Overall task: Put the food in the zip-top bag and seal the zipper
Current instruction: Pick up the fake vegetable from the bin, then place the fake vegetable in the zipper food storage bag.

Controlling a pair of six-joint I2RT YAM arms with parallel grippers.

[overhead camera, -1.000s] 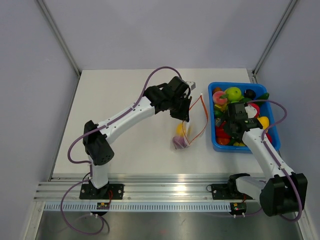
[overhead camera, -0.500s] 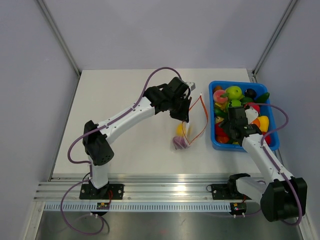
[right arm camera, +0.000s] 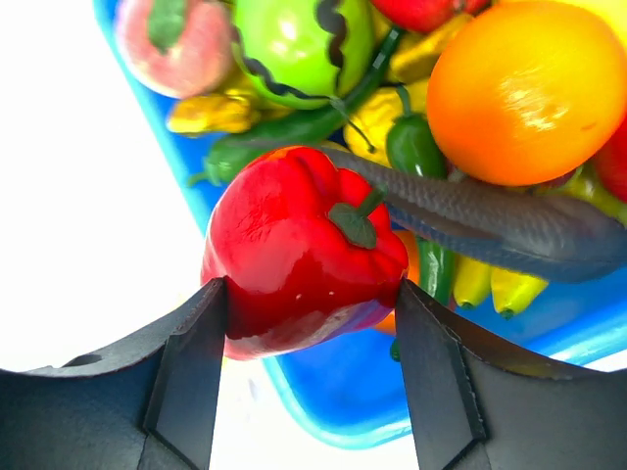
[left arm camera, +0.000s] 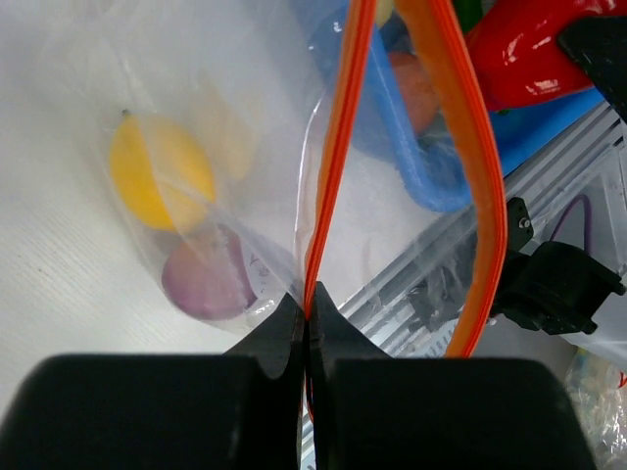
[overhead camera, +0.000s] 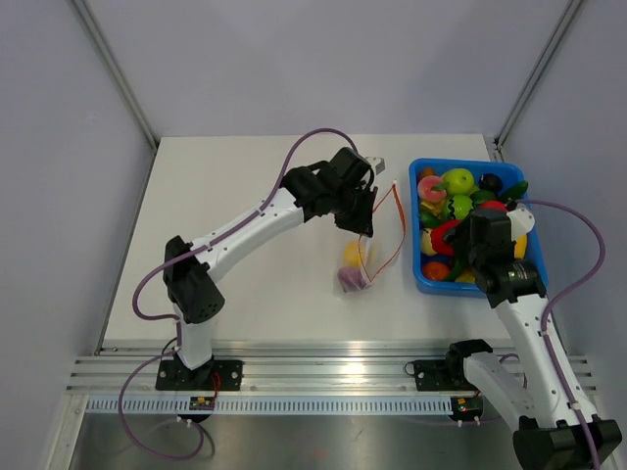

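My left gripper [left arm camera: 309, 305] is shut on one side of the orange-red zipper [left arm camera: 338, 147] and holds the clear zip-top bag [overhead camera: 370, 262] up with its mouth open. A yellow piece of food [left arm camera: 162, 171] and a purple one [left arm camera: 201, 279] lie in the bag's bottom. My right gripper [right arm camera: 312, 294] is shut on a red bell pepper [right arm camera: 294, 245], held above the left part of the blue bin [overhead camera: 431, 286]. In the top view the pepper [overhead camera: 448, 236] hangs right of the bag's mouth.
The blue bin [right arm camera: 323, 401] at the table's right holds several more toy foods, among them an orange [right arm camera: 529, 93], a green melon [right arm camera: 294, 44] and a dark fish [right arm camera: 490, 220]. The aluminium rail [overhead camera: 323, 372] runs along the near edge.
My right gripper has closed on the red pepper and risen out of the bin with it. The left gripper and the bag have stayed put.
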